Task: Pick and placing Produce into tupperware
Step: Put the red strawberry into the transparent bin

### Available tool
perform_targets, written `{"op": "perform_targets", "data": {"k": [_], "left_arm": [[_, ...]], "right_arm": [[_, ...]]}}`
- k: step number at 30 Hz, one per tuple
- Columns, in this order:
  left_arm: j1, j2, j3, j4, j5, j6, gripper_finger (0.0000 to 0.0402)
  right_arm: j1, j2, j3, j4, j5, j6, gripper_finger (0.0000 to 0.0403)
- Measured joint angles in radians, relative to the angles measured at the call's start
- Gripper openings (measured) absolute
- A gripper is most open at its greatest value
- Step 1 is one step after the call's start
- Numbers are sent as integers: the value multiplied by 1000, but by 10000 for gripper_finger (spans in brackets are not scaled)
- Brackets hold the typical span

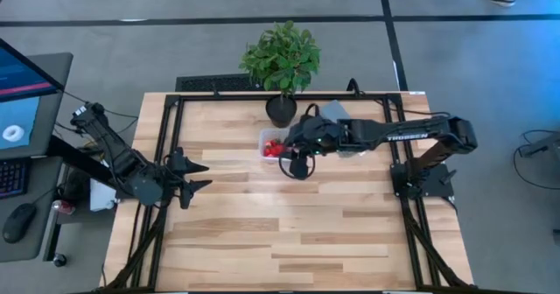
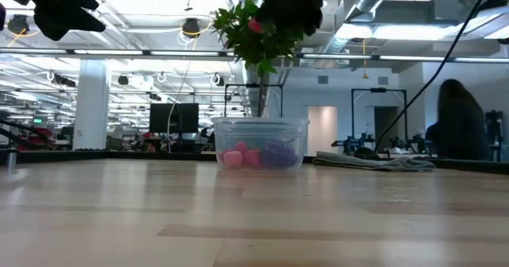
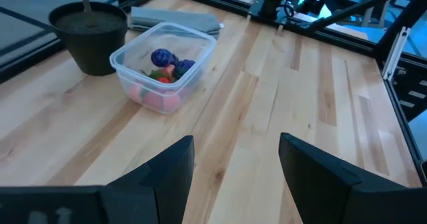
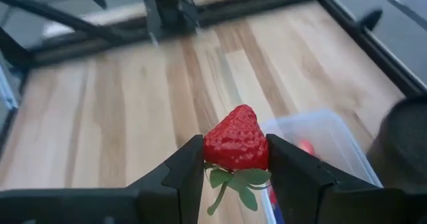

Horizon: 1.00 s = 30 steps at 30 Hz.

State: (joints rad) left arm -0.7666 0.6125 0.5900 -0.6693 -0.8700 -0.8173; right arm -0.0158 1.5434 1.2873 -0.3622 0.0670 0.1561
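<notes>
**Strawberry held above the tub by the right hand**

A red strawberry (image 4: pixel 235 139) with a green top is clamped between the two dark fingers of the right hand (image 4: pixel 235 159), point upward in the right wrist view. In the high view the right hand (image 1: pixel 297 157) is seen above the worktop (image 1: pixel 289 241), just beside the near edge of the clear tupperware (image 1: pixel 265 140). In the low view a spot of red (image 2: pixel 255 25) is seen high above the tub (image 2: pixel 261 144), in the dark shape of the hand.

The tupperware (image 3: pixel 164 65) is set on the worktop, close beside the black plant pot (image 3: pixel 90 37), with a folded grey cloth (image 3: pixel 175 19) behind it. Inside it, two dark purple grape bunches (image 3: pixel 161 57), pinkish-red round pieces (image 3: pixel 160 100) and some red and green fruit are seen.

The left hand (image 1: pixel 194 178) is held over the left side of the worktop, well apart from the tub, its fingers (image 3: pixel 167 177) spread with nothing between them.
</notes>
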Motion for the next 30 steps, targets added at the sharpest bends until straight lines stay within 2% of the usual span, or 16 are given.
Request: {"op": "perform_targets", "data": {"k": [13, 30], "left_arm": [[0, 1, 0, 1, -2, 0, 210], [0, 1, 0, 2, -10, 1, 210]], "right_arm": [[-46, 39, 1, -40, 74, -1, 175], [-121, 135, -3, -53, 68, -24, 173]]}}
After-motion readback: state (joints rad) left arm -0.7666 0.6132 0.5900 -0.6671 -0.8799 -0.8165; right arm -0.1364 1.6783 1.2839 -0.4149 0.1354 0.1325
